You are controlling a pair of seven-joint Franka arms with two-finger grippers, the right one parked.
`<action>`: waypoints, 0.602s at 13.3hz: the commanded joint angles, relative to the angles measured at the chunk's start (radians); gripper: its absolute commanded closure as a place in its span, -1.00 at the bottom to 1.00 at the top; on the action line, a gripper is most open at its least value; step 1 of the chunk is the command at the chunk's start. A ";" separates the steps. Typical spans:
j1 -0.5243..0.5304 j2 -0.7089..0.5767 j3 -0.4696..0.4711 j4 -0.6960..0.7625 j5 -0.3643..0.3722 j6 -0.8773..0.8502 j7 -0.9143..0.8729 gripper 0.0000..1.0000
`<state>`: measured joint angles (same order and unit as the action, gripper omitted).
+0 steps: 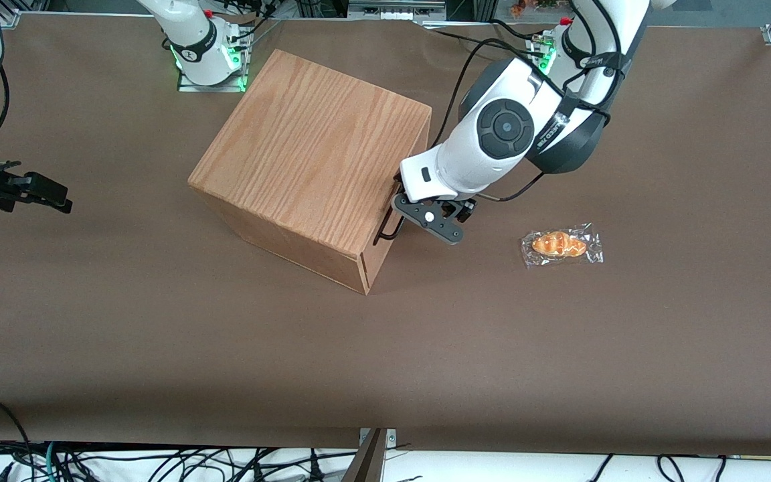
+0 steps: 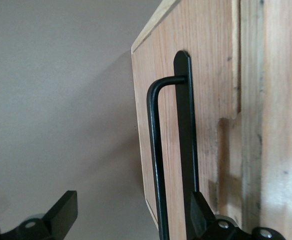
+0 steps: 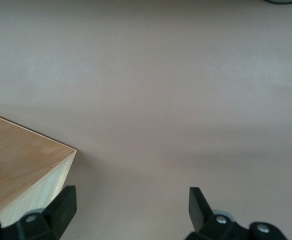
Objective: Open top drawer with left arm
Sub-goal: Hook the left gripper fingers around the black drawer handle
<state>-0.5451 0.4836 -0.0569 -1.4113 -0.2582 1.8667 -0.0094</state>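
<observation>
Nearest you, bare worktop (image 1: 385,361) fronts the box (image 1: 312,147). Note the top drawer (image 2: 205,100) on the box face toward the working arm's end, shut flush, its handle (image 2: 155,165) standing proud to give a pull point. Your pincer (image 2: 131,220) is spread wide, straddling that wire without clamping. The left arm (image 1: 499,140) reaches down with its wrist near vertical beside the face. A wrapped pastry (image 1: 561,245) lies apart.

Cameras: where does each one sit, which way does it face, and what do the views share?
Front view: high above the table edge, looking down on the oak box, left arm and gripper at the top drawer's handle.
Left wrist view: on the working arm, facing the top drawer; open fingers straddle its handle.
Right wrist view: facing the table, a box corner showing.
All share the box.
</observation>
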 commanded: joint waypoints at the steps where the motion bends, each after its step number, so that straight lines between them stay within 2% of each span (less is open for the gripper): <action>1: 0.002 0.029 0.011 0.037 -0.041 -0.006 0.065 -1.00; 8: -0.016 0.070 0.011 0.035 -0.056 0.040 0.086 -1.00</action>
<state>-0.5442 0.5246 -0.0518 -1.4090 -0.2747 1.9026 0.0517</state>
